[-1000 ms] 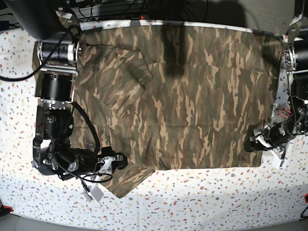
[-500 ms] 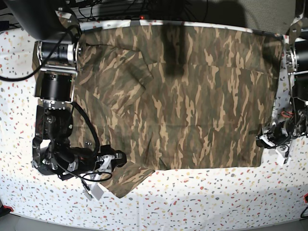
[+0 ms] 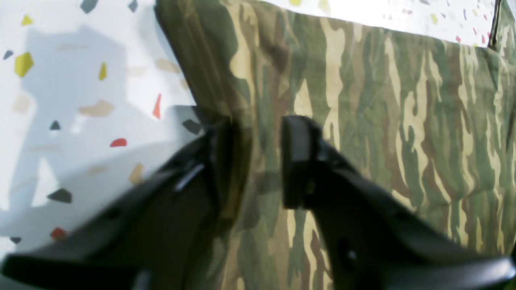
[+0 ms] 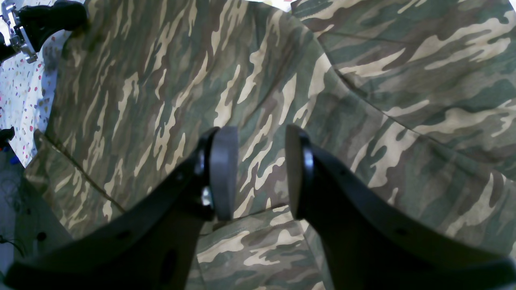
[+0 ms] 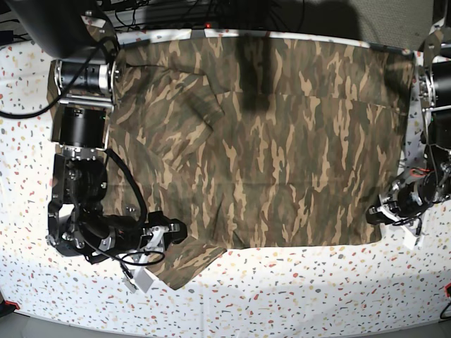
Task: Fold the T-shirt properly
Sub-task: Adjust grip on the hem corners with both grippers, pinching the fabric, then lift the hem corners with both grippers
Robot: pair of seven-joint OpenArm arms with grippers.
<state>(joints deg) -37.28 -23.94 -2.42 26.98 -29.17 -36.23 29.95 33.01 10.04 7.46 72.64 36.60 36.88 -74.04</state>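
The camouflage T-shirt [image 5: 268,141] lies spread flat over most of the table, one sleeve folded in at the upper left. My left gripper [image 5: 375,213] sits low at the shirt's lower right corner. In the left wrist view the T-shirt [image 3: 383,100] has its side edge running between the fingers of that gripper [image 3: 258,161], which are open by a narrow gap. My right gripper [image 5: 176,231] is at the lower left sleeve. The right wrist view shows this gripper [image 4: 256,173] open well above flat cloth [image 4: 161,80], a seam crossing under its tips.
White speckled tabletop [image 5: 296,296] shows in front of the shirt and at both sides. The arms' bulky bases stand at the left [image 5: 81,105] and right [image 5: 437,84] edges. Dark cables run along the back edge [image 5: 176,10].
My left gripper drew back right, then came in again onto the shirt's lower right corner, and its jaws narrowed. The right arm has barely moved.
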